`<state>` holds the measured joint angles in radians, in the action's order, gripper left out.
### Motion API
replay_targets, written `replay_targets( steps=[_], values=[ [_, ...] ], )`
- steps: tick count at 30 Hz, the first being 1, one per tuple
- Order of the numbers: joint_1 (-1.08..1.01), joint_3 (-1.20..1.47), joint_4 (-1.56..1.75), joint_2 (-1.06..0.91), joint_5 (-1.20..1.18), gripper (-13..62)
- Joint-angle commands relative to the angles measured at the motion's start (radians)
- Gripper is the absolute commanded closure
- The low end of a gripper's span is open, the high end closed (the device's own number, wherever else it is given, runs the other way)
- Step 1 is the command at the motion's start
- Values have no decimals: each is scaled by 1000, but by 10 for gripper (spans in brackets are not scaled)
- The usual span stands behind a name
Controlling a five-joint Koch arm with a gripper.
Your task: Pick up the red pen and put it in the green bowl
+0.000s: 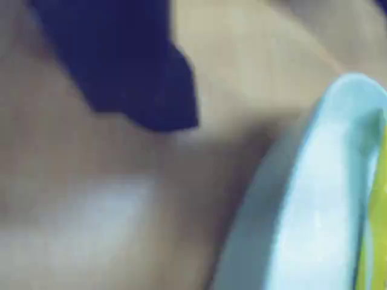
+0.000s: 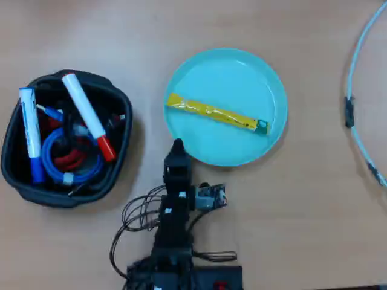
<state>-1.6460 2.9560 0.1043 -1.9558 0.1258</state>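
The red pen (image 2: 87, 115), a white marker with a red cap, lies slanted in the black container (image 2: 60, 196) at the left of the overhead view. The green bowl (image 2: 230, 75) sits at the centre and holds a yellow sachet (image 2: 214, 112). My gripper (image 2: 177, 147) is just off the bowl's lower-left rim, empty, well right of the pen. Only one narrow tip shows, but the gripper is open. The blurred wrist view shows one dark blue jaw at the upper left, the bowl's rim (image 1: 320, 199) at the right and a sliver of the sachet (image 1: 378, 229).
The black container also holds a white marker with blue caps (image 2: 30, 133) and coiled blue and red cables (image 2: 63, 154). A pale cable (image 2: 357, 90) curves along the table's right edge. The arm's base and loose wires (image 2: 145, 214) sit at the bottom centre.
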Motion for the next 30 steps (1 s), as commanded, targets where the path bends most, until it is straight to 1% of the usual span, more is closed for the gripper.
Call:
replay_targets(
  steps=[1,16,20,30],
  values=[
    [138,-109,-353,-259,-5,92],
    [140,-121,-370,-261,-6,92],
    [140,-198,-488,-261,-6,92],
    [156,-486,-842,-244,-8,92]
  ],
)
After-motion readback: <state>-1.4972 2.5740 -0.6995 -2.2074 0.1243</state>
